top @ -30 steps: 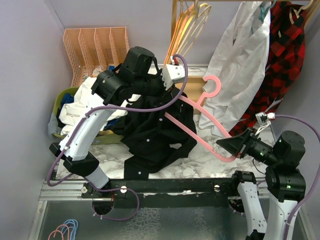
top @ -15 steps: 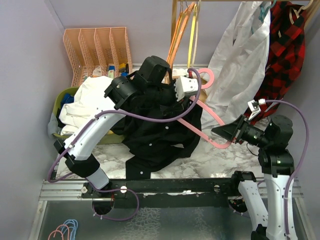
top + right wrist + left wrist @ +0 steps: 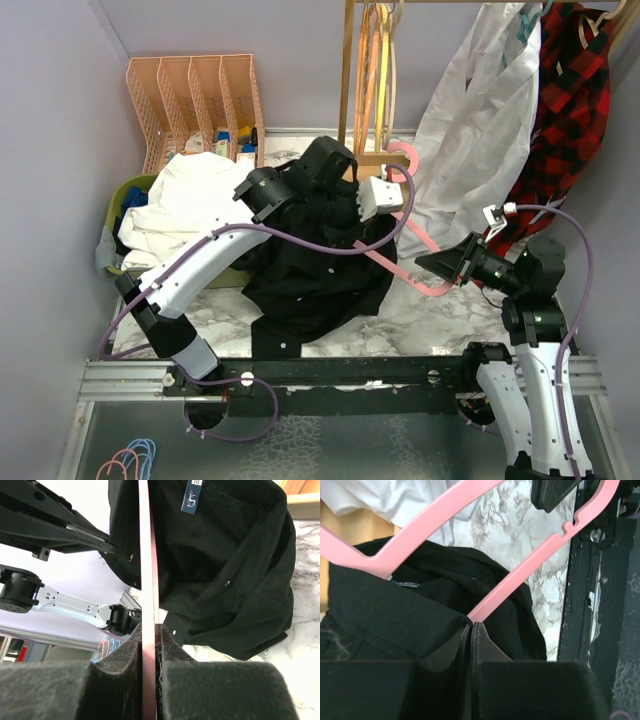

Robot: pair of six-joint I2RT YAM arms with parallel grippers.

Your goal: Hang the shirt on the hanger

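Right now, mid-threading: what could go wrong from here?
1. The right gripper pinches only the thin edge of the hanger near one end; it could twist in the grip.
2. The left gripper holds just a fold of the shirt at the collar; the cloth may slip out.
3. The hook sits close to the hanging white shirt and might snag.

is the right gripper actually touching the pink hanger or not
Touching. The right wrist view shows the pink hanger pinched between the foam pads of the right gripper, with no gap on either side.
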